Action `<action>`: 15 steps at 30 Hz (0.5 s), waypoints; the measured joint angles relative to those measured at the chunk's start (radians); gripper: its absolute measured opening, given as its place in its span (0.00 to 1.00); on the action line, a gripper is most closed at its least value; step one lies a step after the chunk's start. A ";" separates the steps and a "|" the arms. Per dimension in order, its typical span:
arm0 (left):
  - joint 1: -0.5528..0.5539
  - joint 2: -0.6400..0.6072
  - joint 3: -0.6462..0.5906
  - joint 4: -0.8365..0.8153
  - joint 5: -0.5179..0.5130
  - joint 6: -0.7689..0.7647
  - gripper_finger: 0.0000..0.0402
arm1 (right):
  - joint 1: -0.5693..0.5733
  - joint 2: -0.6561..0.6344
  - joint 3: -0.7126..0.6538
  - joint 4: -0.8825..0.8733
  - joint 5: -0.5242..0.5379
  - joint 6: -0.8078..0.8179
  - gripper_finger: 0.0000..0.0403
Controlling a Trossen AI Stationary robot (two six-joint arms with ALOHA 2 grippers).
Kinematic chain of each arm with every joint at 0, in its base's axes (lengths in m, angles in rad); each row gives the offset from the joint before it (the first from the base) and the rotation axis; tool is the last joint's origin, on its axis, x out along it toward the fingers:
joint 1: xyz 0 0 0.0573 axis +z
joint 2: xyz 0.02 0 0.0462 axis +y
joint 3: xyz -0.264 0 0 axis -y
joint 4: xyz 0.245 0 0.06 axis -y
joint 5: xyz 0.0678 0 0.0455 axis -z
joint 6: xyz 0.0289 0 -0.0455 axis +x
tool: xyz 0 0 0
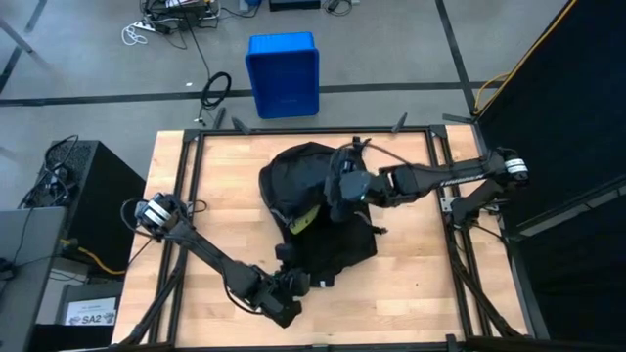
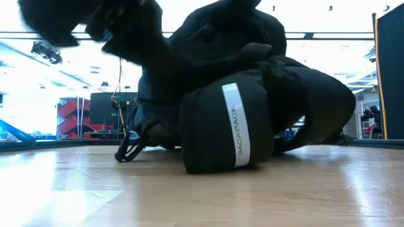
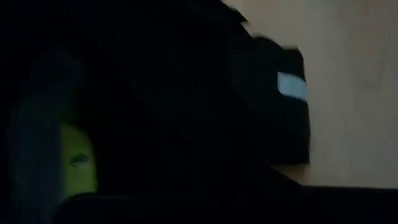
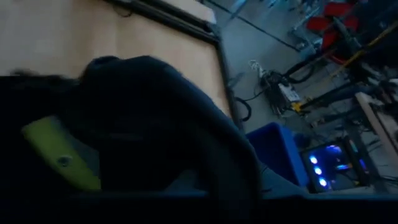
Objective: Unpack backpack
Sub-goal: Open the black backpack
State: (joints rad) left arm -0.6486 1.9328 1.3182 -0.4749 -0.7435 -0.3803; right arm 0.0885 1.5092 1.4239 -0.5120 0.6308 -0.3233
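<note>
The backpack (image 1: 318, 210) sits in the middle of the table (image 1: 421, 284), a big black heap with its opening facing the near left. My right gripper (image 1: 344, 188) is on top of it, reaching in from the right side, jaws together. From above it looks pinched into the black fabric near the opening, but I cannot make out the fingertips, so whether cloth is really caught between them I cannot tell. My right wrist view looks down over a dark fold of the pack, and there is a yellow-green thing (image 4: 59, 155) showing under that fold. The same yellow-green patch (image 1: 299, 221) peeks out at the pack's left side in the high view, and my left wrist picks it up too, dim, inside the dark.

My left gripper (image 1: 293, 284) is down at the near edge of the pack, jaws shut, right against the lower corner where the straps gather. What it has, if anything, I cannot see; it is black on black there.

From table height, a padded part of the pack stands nearest the camera, with a white stripe (image 2: 236, 126) reading BACKPACK. A strap loop (image 2: 129, 150) trails on the wood beside it.

Beyond the far edge, on the floor, stands a blue bin (image 1: 283, 74).
</note>
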 joint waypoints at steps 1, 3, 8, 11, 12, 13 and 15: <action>-0.001 0.006 0.000 0.001 0.015 -0.006 0.00 | -0.013 -0.020 0.000 0.002 0.000 -0.013 0.00; -0.007 0.014 0.001 0.001 0.042 -0.017 0.00 | -0.044 -0.056 0.000 0.000 0.000 -0.034 0.00; -0.020 0.027 0.002 -0.007 0.118 -0.045 0.00 | -0.145 -0.142 -0.001 -0.014 -0.017 -0.056 0.00; -0.022 0.028 0.002 -0.022 0.140 -0.069 0.00 | -0.204 -0.177 -0.001 -0.026 -0.054 -0.058 0.00; -0.023 0.028 0.002 -0.025 0.144 -0.073 0.00 | -0.220 -0.184 -0.001 -0.034 -0.071 -0.058 0.00; -0.024 0.028 0.002 -0.027 0.147 -0.073 0.00 | -0.232 -0.187 -0.001 -0.040 -0.086 -0.053 0.00; -0.025 0.028 0.002 -0.029 0.156 -0.075 0.00 | -0.251 -0.190 -0.001 -0.057 -0.118 -0.041 0.00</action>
State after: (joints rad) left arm -0.6731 1.9610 1.3201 -0.5035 -0.5873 -0.4558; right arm -0.1624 1.3196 1.4227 -0.5694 0.5130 -0.3647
